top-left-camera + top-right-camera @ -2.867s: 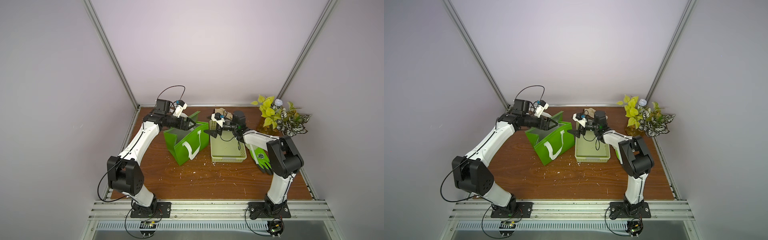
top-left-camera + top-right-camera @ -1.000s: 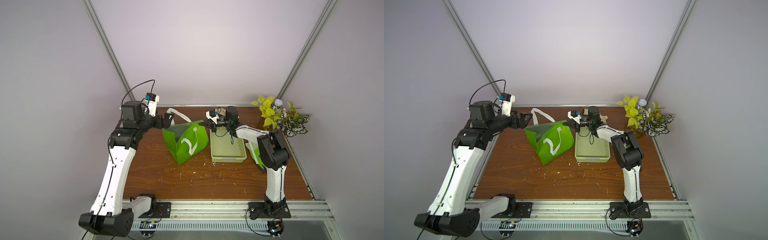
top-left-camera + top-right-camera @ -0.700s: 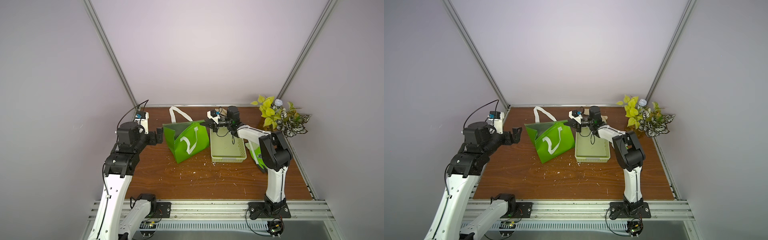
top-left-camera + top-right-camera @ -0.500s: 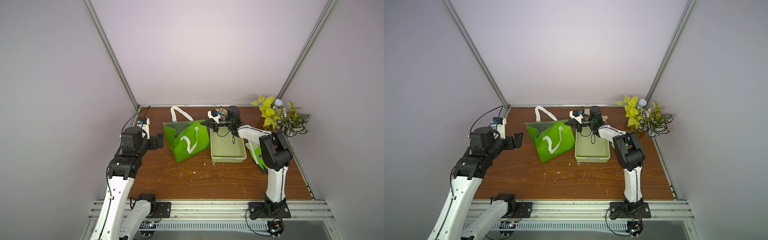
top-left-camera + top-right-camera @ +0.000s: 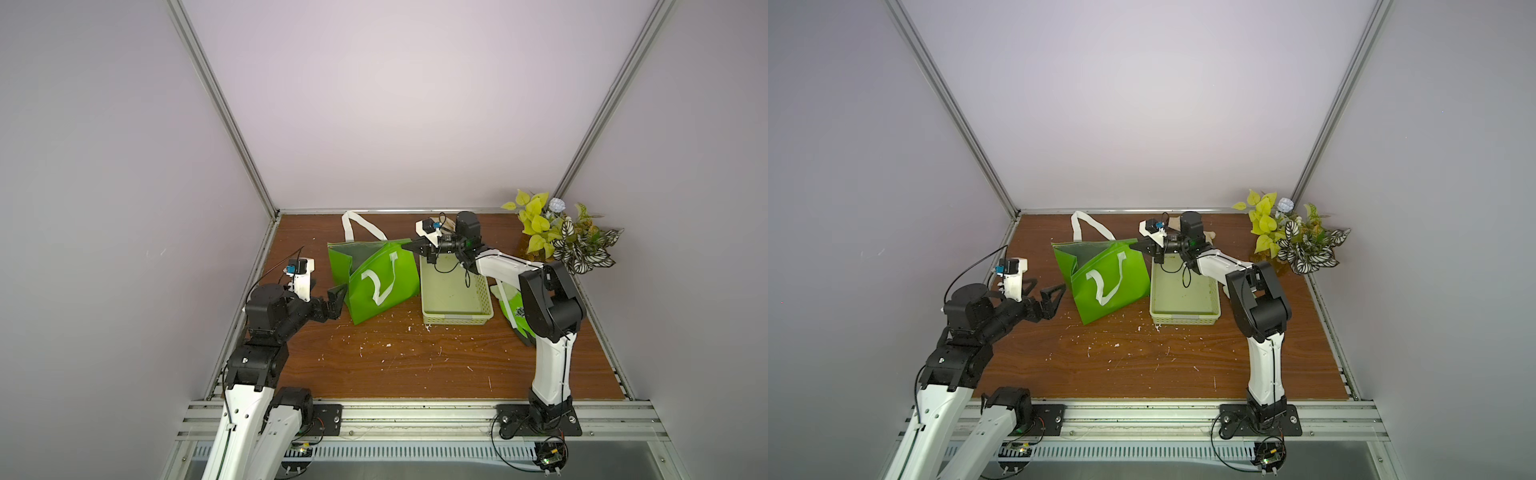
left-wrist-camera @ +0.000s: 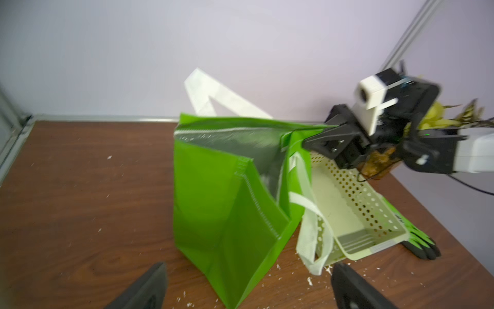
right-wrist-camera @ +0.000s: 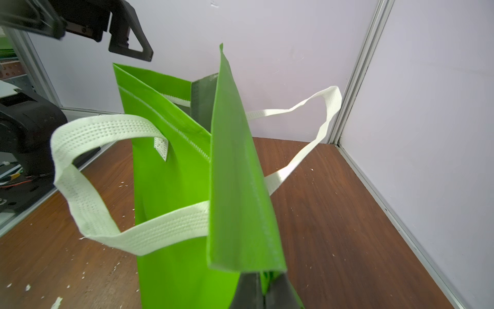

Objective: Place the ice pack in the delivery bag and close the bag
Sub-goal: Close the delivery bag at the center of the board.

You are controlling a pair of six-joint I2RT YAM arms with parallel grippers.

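The bright green delivery bag point(image 5: 374, 286) stands upright at the back of the table, its mouth partly open and its silver lining point(image 6: 240, 144) showing. My right gripper point(image 7: 263, 293) is shut on the bag's top rim at the corner nearest the basket, as both top views show. My left gripper point(image 5: 1050, 287) is open, well above the table just left of the bag's near bottom corner point(image 6: 230, 302), and touches nothing. One white handle point(image 7: 88, 171) hangs down the bag's front; the other handle point(image 5: 359, 226) stands up behind it. The ice pack is out of view.
A pale green perforated basket point(image 5: 457, 321) sits right beside the bag. A green and black glove point(image 5: 515, 316) lies under my right arm. A potted plant point(image 5: 557, 235) fills the back right corner. White crumbs point(image 5: 386, 345) litter the wooden table.
My left arm has drawn back from the bag's mouth and rear handle, moving toward the front left. The rear handle stands up behind the bag. My right gripper has closed on the bag's rim.
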